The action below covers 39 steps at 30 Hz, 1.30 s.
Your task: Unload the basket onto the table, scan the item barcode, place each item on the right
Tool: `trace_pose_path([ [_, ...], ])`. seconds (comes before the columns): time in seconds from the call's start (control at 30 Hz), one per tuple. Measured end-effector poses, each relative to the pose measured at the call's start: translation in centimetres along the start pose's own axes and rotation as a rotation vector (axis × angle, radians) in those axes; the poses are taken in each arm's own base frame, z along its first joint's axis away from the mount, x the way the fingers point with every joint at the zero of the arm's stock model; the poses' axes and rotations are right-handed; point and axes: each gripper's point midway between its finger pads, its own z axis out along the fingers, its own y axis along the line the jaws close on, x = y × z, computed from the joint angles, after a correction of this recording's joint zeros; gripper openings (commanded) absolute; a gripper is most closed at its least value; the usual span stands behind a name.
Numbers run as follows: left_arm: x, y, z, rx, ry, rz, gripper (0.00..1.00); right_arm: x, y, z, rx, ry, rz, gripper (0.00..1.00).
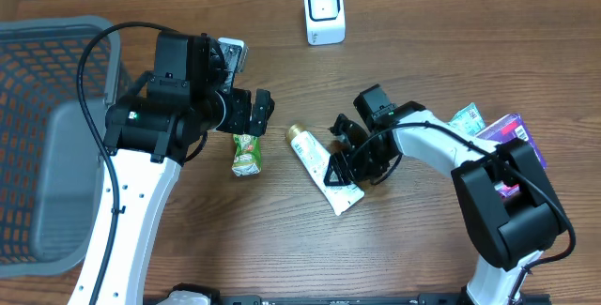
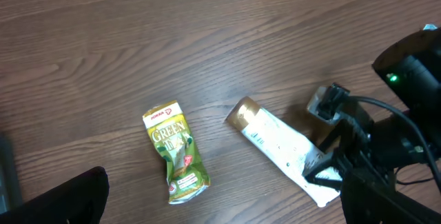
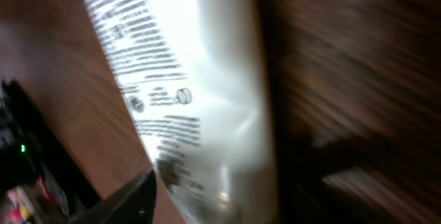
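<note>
Green pouch [image 2: 178, 156] reads "GREEN"; L jaws wide open, empty; R jaws astride white tube [image 1: 312, 159], grip unclear.

From overhead we see the brown wood-grain worktop [image 1: 282, 249] lit evenly and fairly brightly from above. Shadows are soft and short, and we find no harsh glare. Our left wrist view is sharp and a touch dimmer, with the grain crisp throughout. Our right wrist view is heavily blurred: the white printed plastic tube [image 3: 207, 79] blows out to pure glare near the top, its print smears, and the wood at right sinks into dark streaks.
</note>
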Motion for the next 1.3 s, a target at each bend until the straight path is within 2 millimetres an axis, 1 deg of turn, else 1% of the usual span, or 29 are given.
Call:
trace_pose_path([
  [0.1, 0.0, 0.0, 0.0, 0.0, 0.0, 0.0, 1.0, 0.2, 0.1, 0.2, 0.001, 0.005, -0.03, 0.44],
  [0.17, 0.0, 0.0, 0.0, 0.0, 0.0, 0.0, 1.0, 0.3, 0.1, 0.3, 0.002, 0.008, -0.039, 0.39],
  [0.2, 0.0, 0.0, 0.0, 0.0, 0.0, 0.0, 0.99, 0.3, 0.1, 0.4, 0.004, 0.009, -0.045, 0.35],
  [0.27, 0.0, 0.0, 0.0, 0.0, 0.0, 0.0, 1.0, 0.5, 0.1, 0.5, 0.007, 0.013, -0.051, 0.29],
  [0.37, 0.0, 0.0, 0.0, 0.0, 0.0, 0.0, 0.99, 0.6, 0.5, 0.7, 0.002, 0.02, -0.066, 0.14],
  [0.4, 0.0, 0.0, 0.0, 0.0, 0.0, 0.0, 0.99, 0.6, 0.7, 0.7, -0.004, 0.021, -0.074, 0.04],
  [0.5, 0.0, 0.0, 0.0, 0.0, 0.0, 0.0, 0.99, 0.6, 1.2, 0.8, -0.025, 0.018, -0.09, 0.04],
  [0.6, 0.0, 0.0, 0.0, 0.0, 0.0, 0.0, 1.0, 0.6, 1.6, 0.5, -0.057, 0.022, -0.07, 0.04],
  [0.73, 0.0, 0.0, 0.0, 0.0, 0.0, 0.0, 1.0, 0.5, 1.3, -0.7, -0.106, 0.024, -0.007, 0.04],
  [0.8, 0.0, 0.0, 0.0, 0.0, 0.0, 0.0, 0.99, -0.5, 0.9, -1.9, -0.141, -0.012, 0.024, 0.04],
  [0.9, 0.0, 0.0, 0.0, 0.0, -0.001, 0.0, 1.0, -2.8, 0.4, -4.3, -0.198, -0.102, 0.044, 0.04],
  [0.97, 0.0, 0.0, 0.0, 0.0, 0.0, 0.0, 1.0, -4.6, 0.4, -6.9, -0.243, -0.183, 0.039, 0.04],
  [1.0, 0.0, 0.0, 0.0, 0.0, 0.0, 0.0, 1.0, -5.6, 0.9, -9.3, -0.269, -0.245, 0.024, 0.04],
  [1.03, 0.0, 0.0, 0.0, 0.0, 0.0, 0.0, 1.0, -6.1, 1.3, -10.9, -0.281, -0.287, 0.008, 0.04],
  [1.13, 0.0, 0.0, 0.0, 0.0, -0.001, 0.0, 1.0, -6.5, 2.8, -15.1, -0.287, -0.389, -0.05, 0.04],
  [1.17, 0.0, 0.0, 0.0, 0.0, -0.001, 0.0, 1.0, -6.3, 3.7, -17.1, -0.282, -0.435, -0.081, 0.04],
  [1.23, 0.0, 0.0, 0.0, 0.0, 0.0, 0.0, 1.0, -5.6, 5.2, -19.5, -0.266, -0.486, -0.132, 0.04],
  [1.27, 0.0, 0.0, 0.0, 0.0, -0.001, 0.0, 1.0, -5.2, 5.9, -20.3, -0.259, -0.506, -0.157, 0.04],
  [1.3, 0.0, 0.0, 0.0, 0.0, 0.0, 0.0, 1.0, -4.7, 6.9, -21.4, -0.252, -0.532, -0.193, 0.04],
])
